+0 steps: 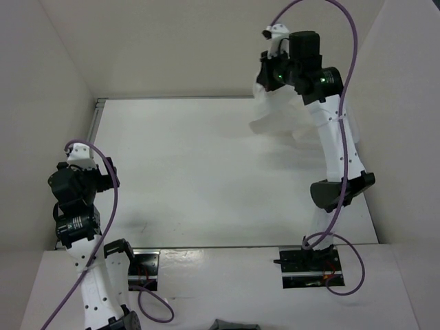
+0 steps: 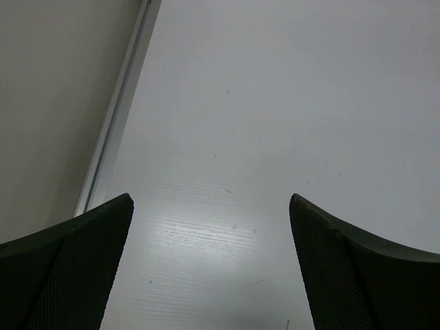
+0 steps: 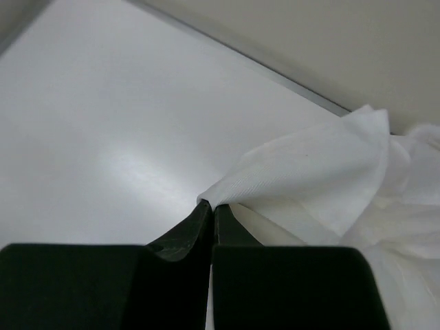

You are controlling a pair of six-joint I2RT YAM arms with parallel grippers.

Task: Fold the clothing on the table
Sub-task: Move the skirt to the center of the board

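The clothing, a white thin garment, hangs bunched over the far right of the table. My right gripper holds it up there. In the right wrist view the right gripper is shut on a corner of the clothing, and the fabric fans away to the right in soft folds. My left gripper is at the table's left side, far from the garment. Seen from the left wrist, the left gripper is open with only bare tabletop between its fingers.
A grey metal rim runs along the table's left edge close to my left gripper, with a white wall beyond it. The back rim and back wall lie just behind the garment. White walls close in both sides.
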